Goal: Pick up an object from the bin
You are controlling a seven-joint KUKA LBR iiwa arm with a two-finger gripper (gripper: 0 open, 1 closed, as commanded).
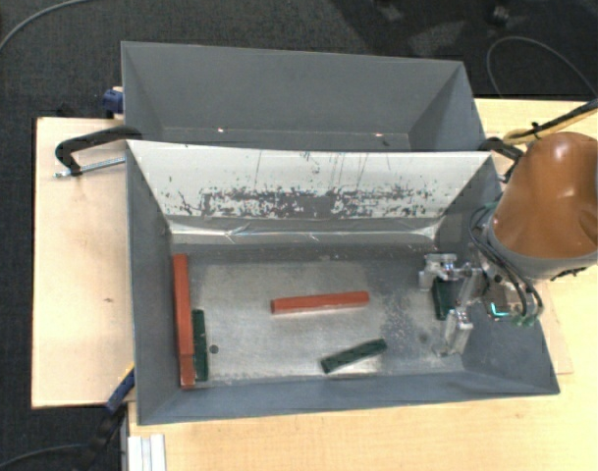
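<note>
pincer low in bin, green bar nearby

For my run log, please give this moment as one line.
tool: by right wall of bin | nearest: dark green bar | centre: red bar | grip: unclear

One camera sits high up and looks down into the grey bin. It leans in a little from the near side, so the far wall looks big. The whole bin fits in. The arm comes in from the right.
</note>
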